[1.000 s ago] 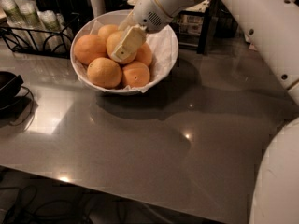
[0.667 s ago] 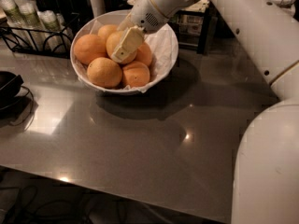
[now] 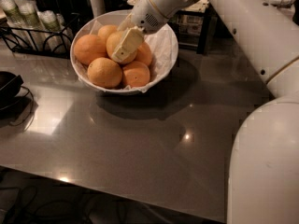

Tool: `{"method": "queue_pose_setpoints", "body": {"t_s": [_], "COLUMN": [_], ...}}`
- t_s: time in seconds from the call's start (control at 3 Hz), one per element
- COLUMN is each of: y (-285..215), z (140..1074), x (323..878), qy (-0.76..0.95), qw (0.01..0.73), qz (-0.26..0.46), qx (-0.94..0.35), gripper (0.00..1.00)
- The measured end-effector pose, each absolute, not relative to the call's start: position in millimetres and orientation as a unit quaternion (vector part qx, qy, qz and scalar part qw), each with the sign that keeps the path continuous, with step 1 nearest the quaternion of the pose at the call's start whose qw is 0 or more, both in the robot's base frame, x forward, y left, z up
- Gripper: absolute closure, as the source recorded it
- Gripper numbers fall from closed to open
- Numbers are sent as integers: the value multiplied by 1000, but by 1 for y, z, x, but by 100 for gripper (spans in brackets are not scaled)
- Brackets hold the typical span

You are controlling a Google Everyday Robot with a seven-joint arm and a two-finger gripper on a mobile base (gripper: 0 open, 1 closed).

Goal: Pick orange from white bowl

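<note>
Over the last second the robot's big white arm has swung further into the right side of the frame, and its rounded lower section now fills the lower right corner. The gripper and bowl sit where they did. The arm slants from the right edge up to the top, then bends down toward the upper middle. Under it spreads the glossy dark grey tabletop. At upper left of centre stands the large round white bowl, lined with crumpled white paper and heaped with six round, dimpled oranges. The cream-coloured gripper points down and left into the bowl, lying across the middle orange and touching it. That orange sits highest in the pile, pale and half hidden beneath the gripper. Whether the gripper is clamped on it or standing wide, I cannot tell.
</note>
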State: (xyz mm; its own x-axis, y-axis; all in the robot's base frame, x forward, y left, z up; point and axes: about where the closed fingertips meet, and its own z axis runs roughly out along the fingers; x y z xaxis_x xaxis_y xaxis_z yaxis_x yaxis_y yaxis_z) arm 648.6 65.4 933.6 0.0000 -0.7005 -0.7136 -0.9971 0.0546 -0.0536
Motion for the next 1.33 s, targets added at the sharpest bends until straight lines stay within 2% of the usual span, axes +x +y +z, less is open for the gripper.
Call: {"method": "queue_pose_setpoints", "body": {"t_s": [0.33,1.0,1.33], "y": [65,65,65], "z": [937,937,937], "x": [649,649,649], "qy": [662,662,662], "qw": [298,298,298], "qz": [249,249,249], "qx": [-641,-641,-641], "gripper": [49,96,100]}}
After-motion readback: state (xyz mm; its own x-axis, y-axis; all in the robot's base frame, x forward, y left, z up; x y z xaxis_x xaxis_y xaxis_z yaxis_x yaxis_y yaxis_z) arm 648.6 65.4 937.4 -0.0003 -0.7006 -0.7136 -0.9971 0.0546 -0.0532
